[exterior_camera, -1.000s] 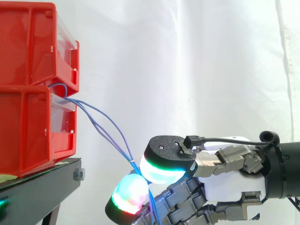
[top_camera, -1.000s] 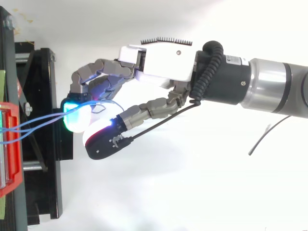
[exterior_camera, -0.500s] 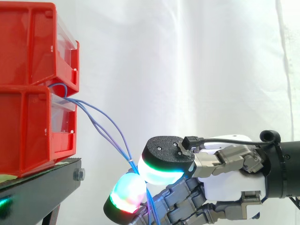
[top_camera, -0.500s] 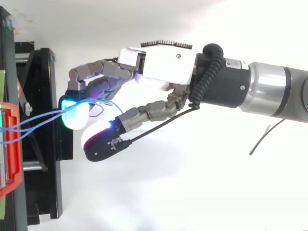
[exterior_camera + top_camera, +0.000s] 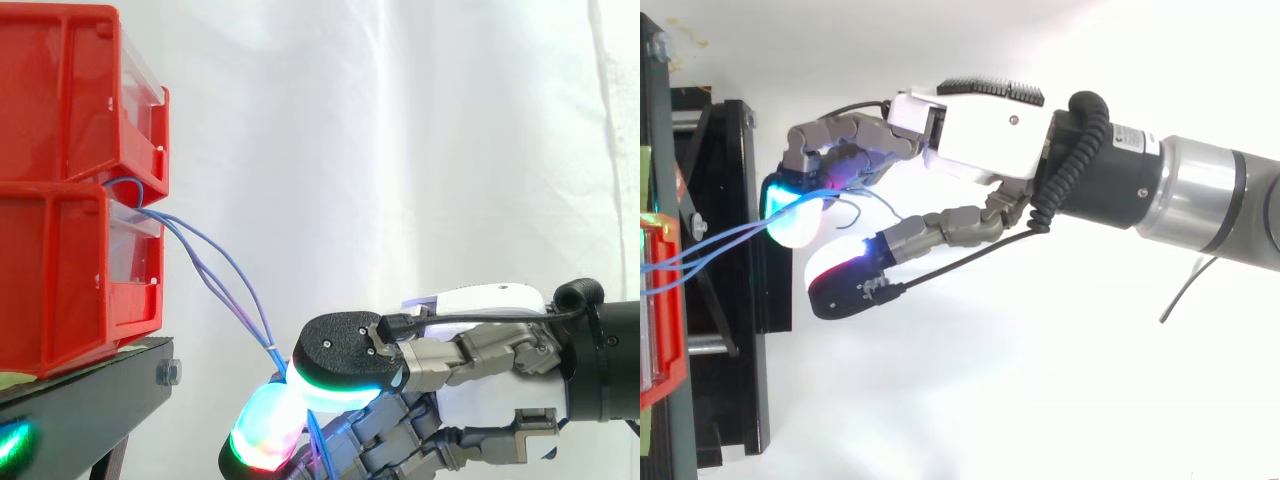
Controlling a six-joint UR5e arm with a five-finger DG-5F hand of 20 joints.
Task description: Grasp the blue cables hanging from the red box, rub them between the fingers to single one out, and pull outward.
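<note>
Thin blue cables (image 5: pixel 215 270) come out between two stacked red bins (image 5: pixel 60 190) and slope down to the right. They end at my hand (image 5: pixel 470 390), which sits low and right of the bins. Its curled fingers (image 5: pixel 262 432) and thumb pad (image 5: pixel 345 365) curve round the cables (image 5: pixel 725 242), with a gap between the glowing tips. In the top view the hand (image 5: pixel 980 140) reaches left toward the bin front (image 5: pixel 665 300), and loose cable ends curl behind the fingertips (image 5: pixel 795 210).
The red bins stand on a black stand (image 5: pixel 80 400) whose edge and bolt lie just left of the hand. A white curtain (image 5: pixel 400 150) hangs behind. A thin dark wire (image 5: pixel 1190 290) lies on the white floor at the right.
The hand has shifted slightly left and lower, toward the stand, and rolled a little. The thumb pad sits lower over the cables. The cables are no longer pinched.
</note>
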